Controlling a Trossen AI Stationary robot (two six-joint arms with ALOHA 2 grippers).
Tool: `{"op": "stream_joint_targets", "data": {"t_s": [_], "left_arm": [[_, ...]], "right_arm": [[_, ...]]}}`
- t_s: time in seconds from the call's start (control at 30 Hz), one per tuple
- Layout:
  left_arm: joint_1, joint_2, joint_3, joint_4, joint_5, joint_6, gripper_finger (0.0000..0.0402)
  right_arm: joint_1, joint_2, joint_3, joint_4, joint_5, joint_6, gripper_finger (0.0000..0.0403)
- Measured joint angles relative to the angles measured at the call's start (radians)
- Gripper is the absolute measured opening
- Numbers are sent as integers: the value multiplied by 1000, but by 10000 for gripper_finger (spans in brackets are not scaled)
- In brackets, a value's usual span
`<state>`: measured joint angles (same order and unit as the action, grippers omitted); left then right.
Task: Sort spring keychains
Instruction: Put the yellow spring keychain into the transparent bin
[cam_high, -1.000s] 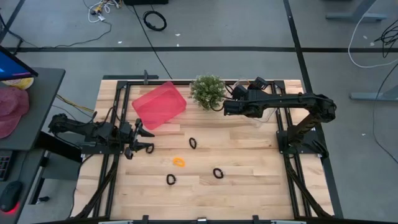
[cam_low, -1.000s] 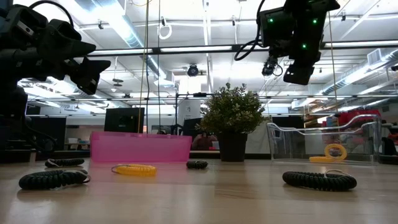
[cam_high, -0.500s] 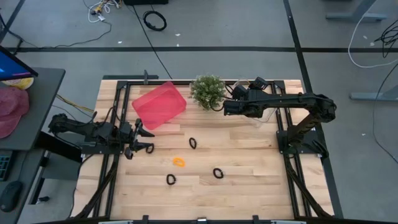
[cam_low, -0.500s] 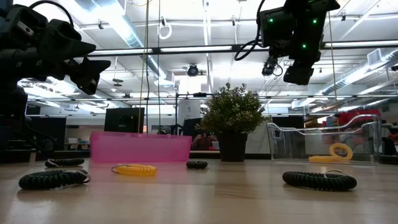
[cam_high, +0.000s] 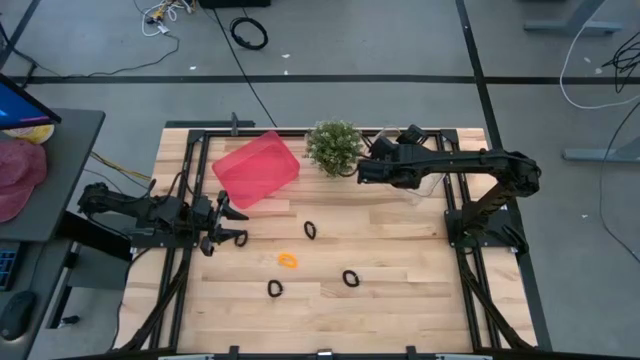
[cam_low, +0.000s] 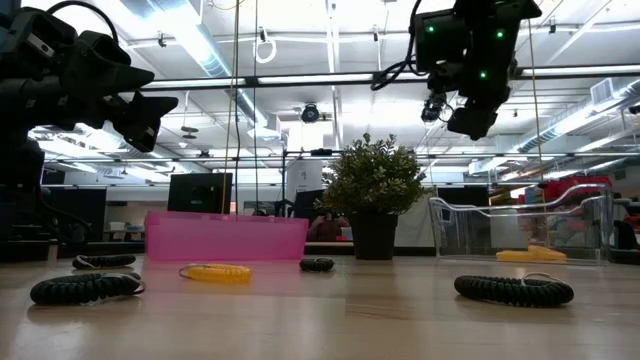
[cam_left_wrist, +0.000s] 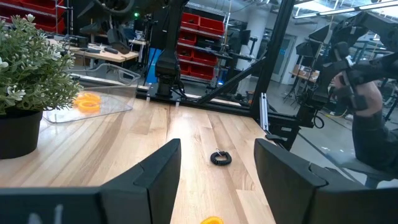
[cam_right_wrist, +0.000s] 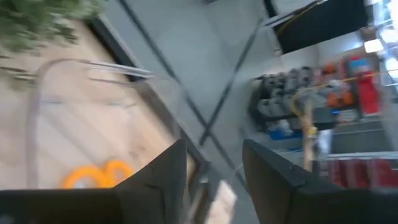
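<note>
Pale wooden boards (cam_high: 400, 260) run beneath both my arms, with a pink bin (cam_high: 256, 168) and a potted plant (cam_high: 334, 146) at the far edge. My right gripper (cam_high: 366, 172) hangs high beside the plant, next to the clear tray (cam_low: 520, 225), its fingers (cam_right_wrist: 155, 180) spread wide with nothing between them; below them I see orange keychains in the tray (cam_right_wrist: 96, 176). My left gripper (cam_high: 236, 224) hovers high over the boards near the pink bin, fingers (cam_left_wrist: 161, 174) also wide apart and empty.

What counts for my next reach is the loose keychains. An orange spring keychain (cam_high: 288, 261) lies ahead of my left fingers and a little toward me; a black one (cam_high: 310, 230) lies almost straight ahead of those fingertips, between my two grippers. Two more black ones (cam_high: 351, 278) (cam_high: 275, 289) rest farther toward me. All four lie flat. I judge my left fingers nearer to most of them, while my right must come down and back from the tray.
</note>
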<state>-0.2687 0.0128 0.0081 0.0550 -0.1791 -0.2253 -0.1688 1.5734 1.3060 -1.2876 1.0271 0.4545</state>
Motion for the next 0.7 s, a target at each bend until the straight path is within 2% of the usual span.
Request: {"op": "stream_joint_targets", "data": {"t_s": [0.4,0.7], "left_arm": [[0,0,0,0,0,0,209],[0,0,0,0,0,0,209]], "right_arm": [[34,0,0,228,-405,-71,160],[165,3,0,388,-595,-113,160]]}}
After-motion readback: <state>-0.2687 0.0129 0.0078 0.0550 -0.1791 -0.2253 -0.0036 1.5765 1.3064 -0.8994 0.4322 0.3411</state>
